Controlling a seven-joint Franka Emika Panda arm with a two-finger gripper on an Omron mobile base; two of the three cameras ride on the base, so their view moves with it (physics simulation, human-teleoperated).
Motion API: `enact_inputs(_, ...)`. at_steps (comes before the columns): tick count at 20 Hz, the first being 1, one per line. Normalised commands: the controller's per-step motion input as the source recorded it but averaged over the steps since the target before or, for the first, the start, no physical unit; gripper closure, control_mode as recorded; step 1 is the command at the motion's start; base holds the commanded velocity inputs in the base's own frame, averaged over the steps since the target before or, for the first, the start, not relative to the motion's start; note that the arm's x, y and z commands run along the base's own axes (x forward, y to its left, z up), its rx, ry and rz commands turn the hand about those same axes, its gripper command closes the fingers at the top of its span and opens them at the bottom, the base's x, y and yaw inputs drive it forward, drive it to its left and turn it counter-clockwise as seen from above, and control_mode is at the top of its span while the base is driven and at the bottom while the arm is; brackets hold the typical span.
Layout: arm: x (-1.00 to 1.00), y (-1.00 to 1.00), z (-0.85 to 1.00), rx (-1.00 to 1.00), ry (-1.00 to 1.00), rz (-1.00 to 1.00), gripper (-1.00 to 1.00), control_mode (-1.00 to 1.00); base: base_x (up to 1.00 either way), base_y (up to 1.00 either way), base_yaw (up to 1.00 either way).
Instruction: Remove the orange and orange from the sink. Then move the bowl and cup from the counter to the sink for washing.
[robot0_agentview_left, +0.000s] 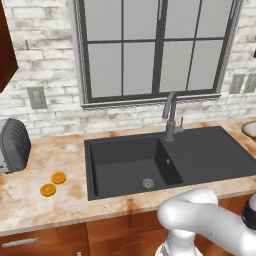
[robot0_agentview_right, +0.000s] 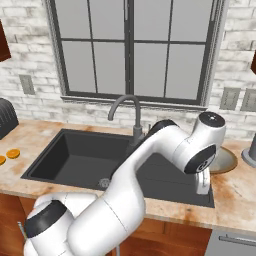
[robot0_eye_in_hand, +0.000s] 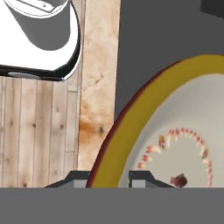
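Observation:
The bowl (robot0_eye_in_hand: 183, 113), cream inside with reddish specks and a yellow-brown rim, has its rim between my gripper's (robot0_eye_in_hand: 109, 178) two finger tips, which are shut on it. From the right base view the hand (robot0_agentview_right: 202, 186) points down at the drainboard's right end, with the bowl (robot0_agentview_right: 226, 159) partly hidden behind the wrist. Whether the bowl is lifted off the counter (robot0_agentview_left: 30, 200) I cannot tell. Two orange slices (robot0_agentview_left: 58, 177) (robot0_agentview_left: 48, 189) lie on the counter left of the black sink (robot0_agentview_left: 125, 167). The cup is out of view.
A dark curved faucet (robot0_agentview_left: 171, 117) stands behind the sink. A ribbed grey toaster (robot0_agentview_left: 12, 145) sits at the far left. A grey appliance base (robot0_agentview_right: 248, 150) stands right of the bowl. The brick wall and window run close behind the counter.

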Motion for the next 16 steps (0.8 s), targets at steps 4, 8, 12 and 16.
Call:
enact_inputs(4,-0.24,0.42,0.14,0.0,0.01,0.08,1.0,-1.0,0.0,0.0,0.0)
enact_inputs(8,-0.27,0.42,0.1,0.01,0.0,0.08,1.0,-1.0,0.0,0.0,0.0)
enact_inputs(12,-0.28,0.45,0.08,0.02,0.0,0.09,1.0,-1.0,0.0,0.0,0.0)
enact_inputs(16,-0.21,0.46,0.07,0.04,0.0,0.15,1.0,-1.0,0.0,0.0,0.0)
